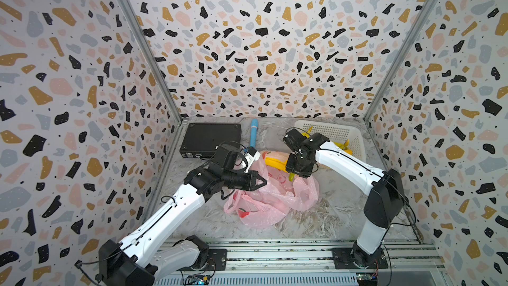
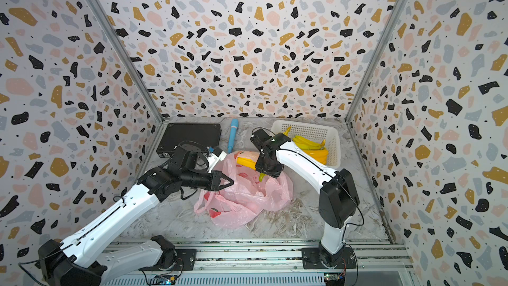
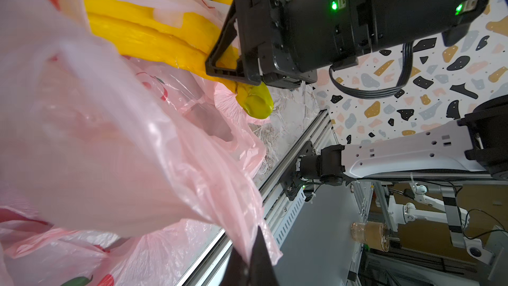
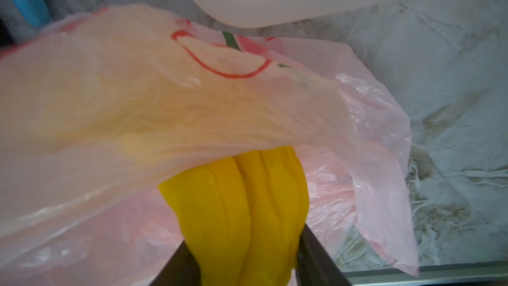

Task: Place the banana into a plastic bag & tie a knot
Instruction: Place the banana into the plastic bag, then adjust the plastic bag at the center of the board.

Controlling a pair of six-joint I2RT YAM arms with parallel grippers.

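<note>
Terrazzo walls (image 1: 261,50) ring the marbled tabletop (image 1: 343,210). Your left gripper (image 1: 264,182) pinches the pink plastic bag (image 1: 264,204). Your right gripper (image 4: 244,254) straddles the banana bunch (image 1: 276,163), partway inside the bag's mouth, grip unclear.

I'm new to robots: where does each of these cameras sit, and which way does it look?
Top views: high in front, looking down on the table; left arm, right arm, plastic bag, basket show.
Left wrist: on the left arm, facing the right gripper past the left gripper pinching the bag.
Right wrist: on the right arm, facing along its fingers to the bag-draped banana bunch.
Shared: every view shows bunch and bag.
</note>
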